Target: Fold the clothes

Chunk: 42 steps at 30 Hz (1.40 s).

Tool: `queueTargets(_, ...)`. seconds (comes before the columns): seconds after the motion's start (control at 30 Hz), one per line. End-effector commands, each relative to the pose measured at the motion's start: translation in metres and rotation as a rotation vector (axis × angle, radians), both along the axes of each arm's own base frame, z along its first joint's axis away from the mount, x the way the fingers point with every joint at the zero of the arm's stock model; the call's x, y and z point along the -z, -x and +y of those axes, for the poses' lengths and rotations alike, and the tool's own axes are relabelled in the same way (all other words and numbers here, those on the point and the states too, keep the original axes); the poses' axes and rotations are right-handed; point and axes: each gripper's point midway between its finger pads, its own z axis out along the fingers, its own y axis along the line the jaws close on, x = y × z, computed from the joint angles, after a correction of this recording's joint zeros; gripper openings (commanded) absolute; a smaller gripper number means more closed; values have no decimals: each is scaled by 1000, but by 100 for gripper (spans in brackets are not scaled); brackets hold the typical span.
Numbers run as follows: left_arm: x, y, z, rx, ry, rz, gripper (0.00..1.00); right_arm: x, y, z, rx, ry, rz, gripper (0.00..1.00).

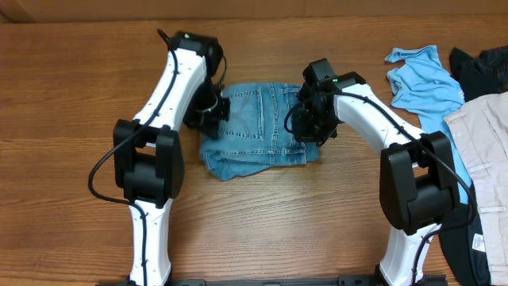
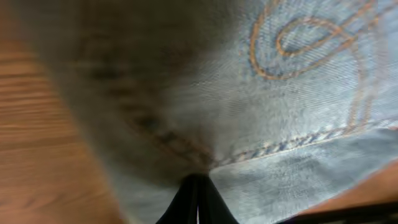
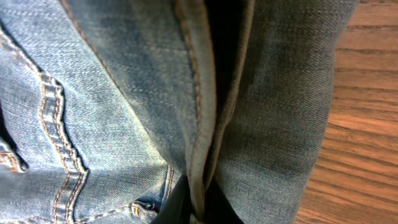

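Overhead: the jeans [image 1: 258,131], folded into a compact bundle on the table [image 1: 79,95], lie between my two arms. The left gripper [image 1: 208,111] is at the bundle's edge with the denim to its right. The right gripper [image 1: 311,125] is at the opposite edge with the denim to its left. The long axis runs from one hand to the other, and neither arm is nearer, since both touch the cloth. A light-blue shirt [image 1: 421,79] and a beige garment [image 1: 484,151] sit well out beyond the right gripper.

Left wrist: the fingers [image 2: 186,202] are drawn together at a stitched seam. Blurred denim spreads away ahead of them, so I judge them nipped on the cloth.

Right wrist: the fingers [image 3: 177,202] are closed on a doubled fold of denim that rises straight ahead. A pocket seam lies to their left and bare wood to their right.

As I read it, the next fold turns on carrying both ends together across that axis
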Motion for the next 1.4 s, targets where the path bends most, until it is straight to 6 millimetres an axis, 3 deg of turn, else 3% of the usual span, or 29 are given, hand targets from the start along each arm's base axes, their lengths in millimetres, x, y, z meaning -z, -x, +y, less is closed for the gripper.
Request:
queueTargets(0.0,26,32,-18,49,37,95,5,-9,-10,-15,39,42,-49,5)
queueTargets(0.1,52,50,-28,45,56,131,5,-9,-10,-14,39,42,-49,6)
queueTargets(0.3,76,71,-29,33,50,172,5,-8,-12,-19,45,66,-57,6)
queueTargets(0.53,71,78,-26,31,39,198,4,-7,-27,-31,58,143,-127,8)
queueTargets(0.73,53,88,-23,22,22,229,4,-9,-44,-45,77,228,-210,14)
queueTargets(0.87,32,63,-29,14,52,63,6,-14,-63,-55,100,277,-289,20)
queueTargets(1.03,-17,23,-33,37,94,-238,16,-28,-74,-65,136,283,-320,29)
queueTargets(1.17,-55,-13,-26,115,77,-496,55,-68,-79,-67,179,259,-362,37)
queueTargets(1.2,-64,-24,-25,143,74,-562,61,-81,-79,-66,185,250,-379,39)
queueTargets(1.3,-77,-54,-23,190,97,-698,63,-112,-72,-57,177,178,-401,45)
queueTargets(1.37,-77,-73,-15,175,96,-752,63,-123,-57,-39,146,67,-364,46)
